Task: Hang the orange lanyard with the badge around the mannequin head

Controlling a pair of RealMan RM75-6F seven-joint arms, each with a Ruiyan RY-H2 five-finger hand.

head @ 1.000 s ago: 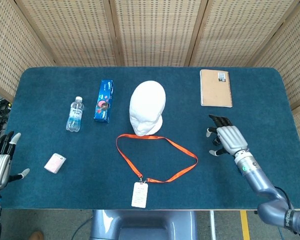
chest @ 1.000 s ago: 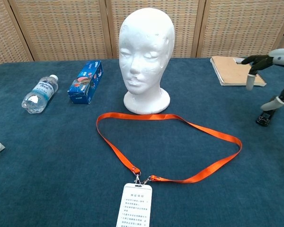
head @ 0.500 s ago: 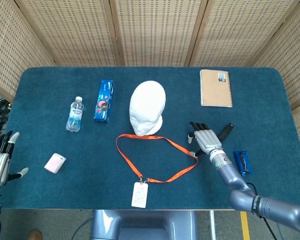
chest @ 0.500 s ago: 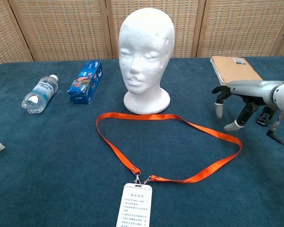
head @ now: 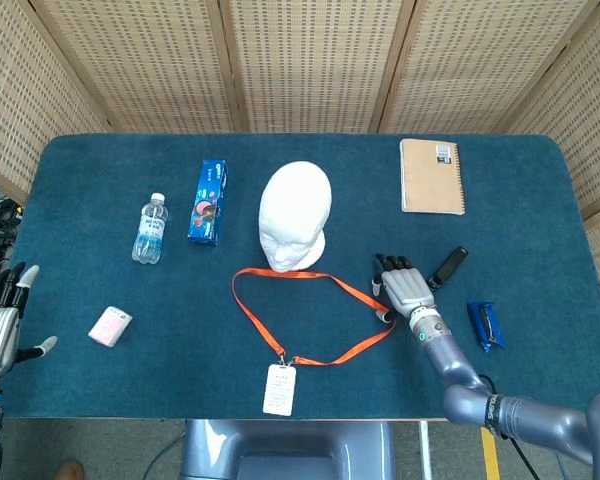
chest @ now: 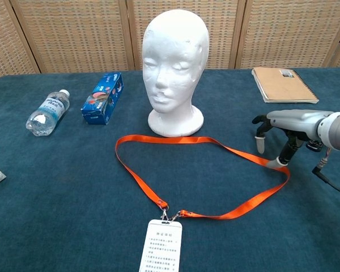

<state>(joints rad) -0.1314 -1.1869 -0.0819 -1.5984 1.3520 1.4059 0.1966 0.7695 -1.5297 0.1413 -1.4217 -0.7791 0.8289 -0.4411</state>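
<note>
The white mannequin head (head: 295, 213) (chest: 175, 62) stands upright at the table's middle, facing me. In front of it the orange lanyard (head: 315, 282) (chest: 207, 143) lies flat in a wide loop, and its white badge (head: 280, 388) (chest: 161, 246) sits near the front edge. My right hand (head: 405, 285) (chest: 286, 126) hovers palm down at the loop's right end, fingers spread and holding nothing. Its thumb tip reaches down right beside the strap; whether it touches I cannot tell. My left hand (head: 0, 322) waits off the table's left edge, fingers apart and empty.
A water bottle (head: 150, 228) and a blue box (head: 208, 202) lie left of the head. A brown notebook (head: 431, 176) is at the back right. A black slim object (head: 447, 266) and a blue packet (head: 484, 325) lie right of my right hand. A small pinkish packet (head: 110, 326) sits front left.
My right hand has moved left across the table to the lanyard's right end, uncovering the black object and the blue packet. The left hand and the lanyard have stayed put.
</note>
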